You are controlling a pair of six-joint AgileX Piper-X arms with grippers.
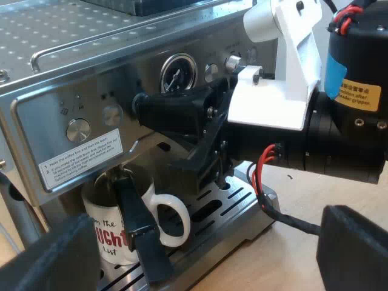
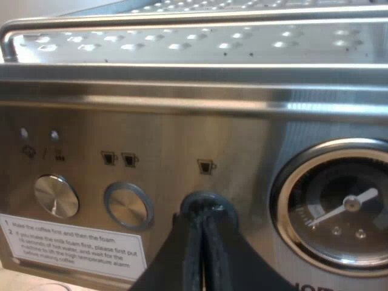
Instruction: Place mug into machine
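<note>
A white mug (image 1: pixel 115 225) with dark and red lettering stands on the drip tray (image 1: pixel 233 203) of the espresso machine (image 1: pixel 60 91), under its front, handle turned outward. The holder's dark handle (image 1: pixel 140 233) slants down across the mug. My left gripper (image 1: pixel 200 257) is open, its fingers (image 1: pixel 48 257) spread wide a short way off the tray and holding nothing. My right gripper (image 2: pixel 203 209) is shut with nothing in it, its tips against a round button on the machine's panel (image 2: pixel 182 139) beside the pressure gauge (image 2: pixel 339 212). From the left wrist view, the right gripper (image 1: pixel 142 112) is against the panel above the mug.
Two more round buttons (image 2: pixel 56 195) (image 2: pixel 127 205) and a white instruction label (image 2: pixel 73 245) sit on the panel. The machine's top is a dimpled metal tray with a rail (image 2: pixel 182 30). The right arm's white and black body (image 1: pixel 291 103) reaches across the machine's front, over the wooden table (image 1: pixel 291 260).
</note>
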